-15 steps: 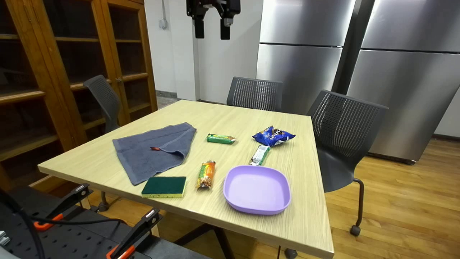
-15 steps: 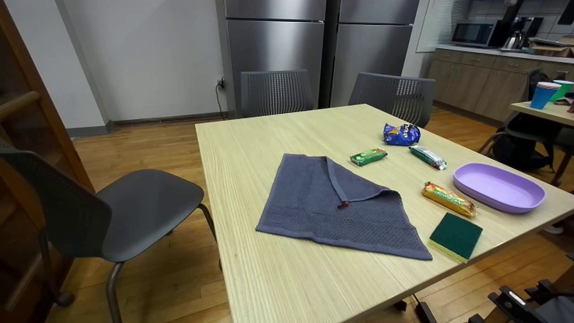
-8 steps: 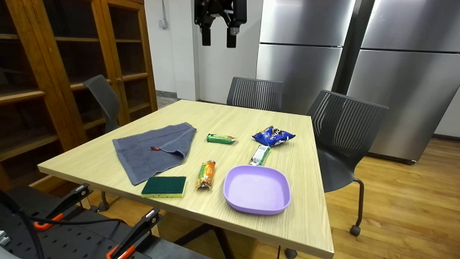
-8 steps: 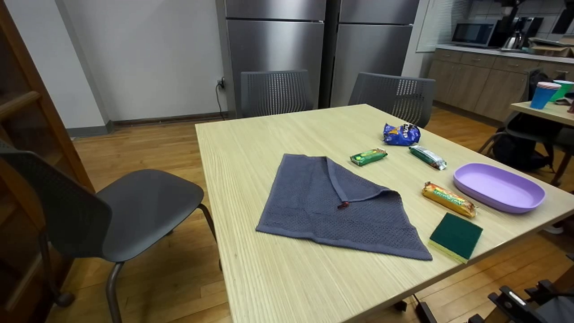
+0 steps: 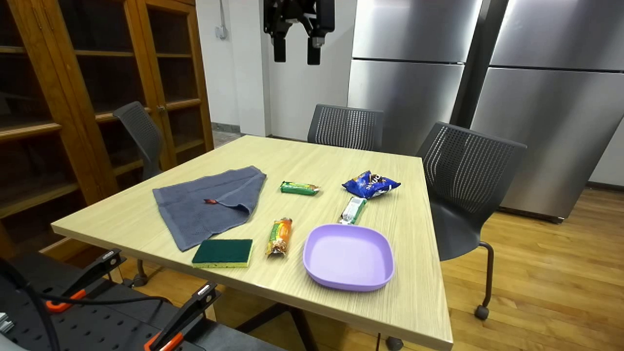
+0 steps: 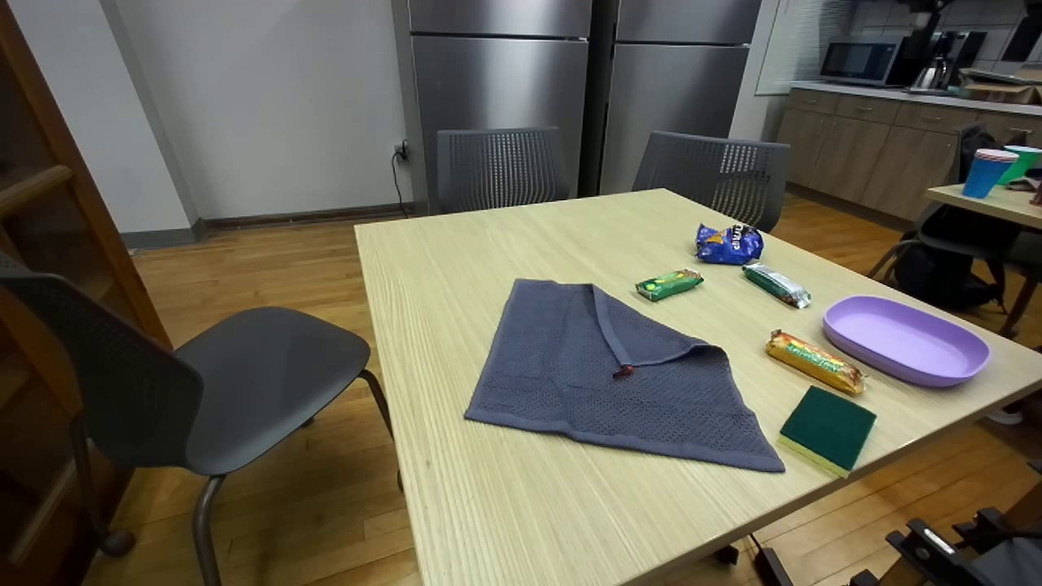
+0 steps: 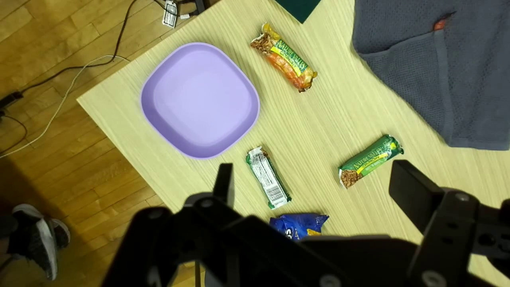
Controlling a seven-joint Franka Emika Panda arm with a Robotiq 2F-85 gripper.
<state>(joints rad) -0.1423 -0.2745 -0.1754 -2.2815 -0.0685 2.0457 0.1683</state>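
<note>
The gripper [image 5: 297, 56] points down high above the table [image 5: 312, 163], jaws wide apart, holding nothing; the green bar [image 7: 370, 161], orange bar [image 7: 284, 57] and blue bag [image 5: 371, 185] lie outside the purple dish [image 7: 205, 99].

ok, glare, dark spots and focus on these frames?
Both exterior views: pale reflections streak the steel fridges; in an exterior view, the inside of the wooden cabinet is very dark; wrist view: the open claw is near-black and slightly soft, while the lettering on the green Nature Valley bar reads clearly.
</note>
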